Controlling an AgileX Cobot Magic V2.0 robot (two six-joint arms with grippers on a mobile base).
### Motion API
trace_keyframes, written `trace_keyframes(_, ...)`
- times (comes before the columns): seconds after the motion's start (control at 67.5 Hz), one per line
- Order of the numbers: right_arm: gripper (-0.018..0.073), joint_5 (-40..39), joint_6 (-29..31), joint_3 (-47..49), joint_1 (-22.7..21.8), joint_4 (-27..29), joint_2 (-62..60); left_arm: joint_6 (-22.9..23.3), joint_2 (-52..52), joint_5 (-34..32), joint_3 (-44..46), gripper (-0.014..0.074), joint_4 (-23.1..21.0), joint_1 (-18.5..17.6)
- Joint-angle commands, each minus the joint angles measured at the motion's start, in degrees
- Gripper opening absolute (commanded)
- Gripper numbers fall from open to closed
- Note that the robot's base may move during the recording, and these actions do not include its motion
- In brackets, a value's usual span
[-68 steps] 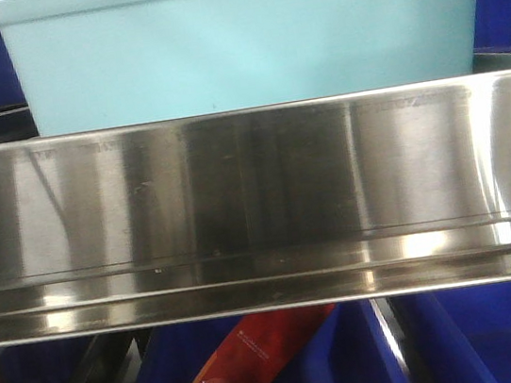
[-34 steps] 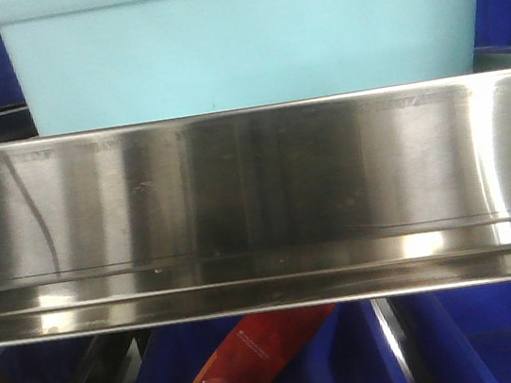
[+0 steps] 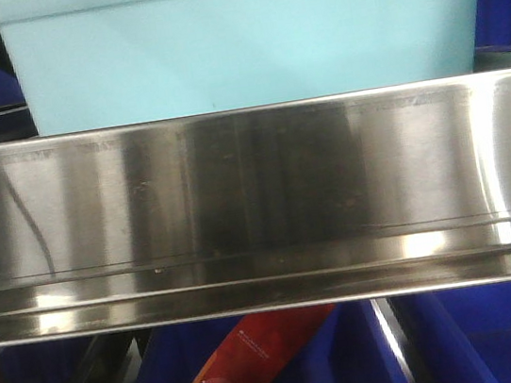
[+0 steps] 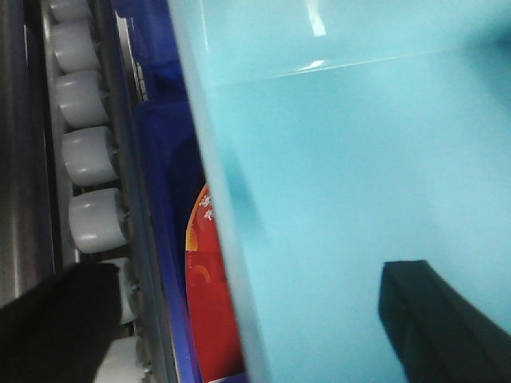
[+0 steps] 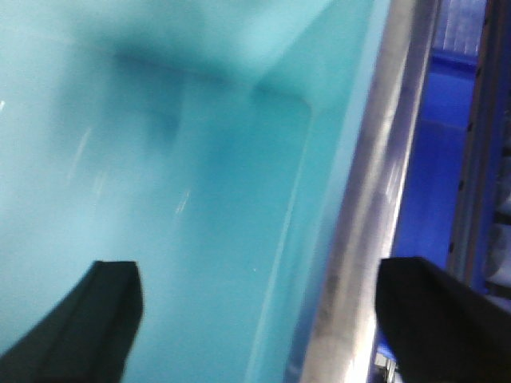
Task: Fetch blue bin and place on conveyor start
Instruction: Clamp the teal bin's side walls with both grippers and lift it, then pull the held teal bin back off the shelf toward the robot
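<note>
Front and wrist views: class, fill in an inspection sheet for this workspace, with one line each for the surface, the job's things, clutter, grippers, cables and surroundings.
Surface: a steel shelf rail spans the front view; pale rollers run in a row in the left wrist view.
Job's things: the blue bin stands behind the rail, its base hidden; the conveyor start is not in view.
Clutter: a red packet with white lettering lies among the dark blue bins below the rail.
Grippers: the left gripper is open, straddling the blue bin's wall; the right gripper is open, one finger inside the bin and one outside.
Cables: nothing seen.
Surroundings: more dark blue bins on both sides of the blue bin.
</note>
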State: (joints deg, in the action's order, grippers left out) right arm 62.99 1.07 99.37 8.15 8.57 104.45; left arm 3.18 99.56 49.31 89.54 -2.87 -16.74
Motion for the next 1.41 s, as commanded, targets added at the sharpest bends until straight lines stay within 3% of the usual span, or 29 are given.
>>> trace_keyframes(0.0,0.0366,-0.87,-0.12,0.62,0.0,-0.79,-0.19,0.47,-0.29,-0.58,0.41,0.0428,-0.4,0.06)
trace_keyframes(0.089,0.0186,-0.87,-0.12,0.62,0.0,-0.79,-0.19,0.47,-0.29,-0.58,0.41,0.0251,-0.51,0.06)
trace_keyframes(0.222,-0.0106,-0.87,-0.12,0.62,0.0,-0.79,-0.06,0.47,-0.29,-0.58,0.41,-0.0112,-1.08,0.06)
trace_keyframes(0.267,-0.0169,-0.87,-0.12,0.62,0.0,-0.79,-0.06,0.47,-0.29,-0.58,0.41,-0.0111,-1.08,0.06)
trace_keyframes(0.563,-0.0151,-0.07,-0.12,0.62,0.0,-0.79,-3.27,0.47,-3.57,-0.08,0.51,-0.0111,-1.46,-0.04)
trace_keyframes(1.14,-0.0151,1.33,-0.12,0.62,0.0,0.22,-22.93,0.47,-23.35,2.81,0.51,-0.0111,-4.09,-0.67)
trace_keyframes(1.392,-0.0151,1.19,-0.12,0.51,0.0,0.22,-23.43,0.47,-24.32,2.7,0.4,-0.0111,-4.49,-0.67)
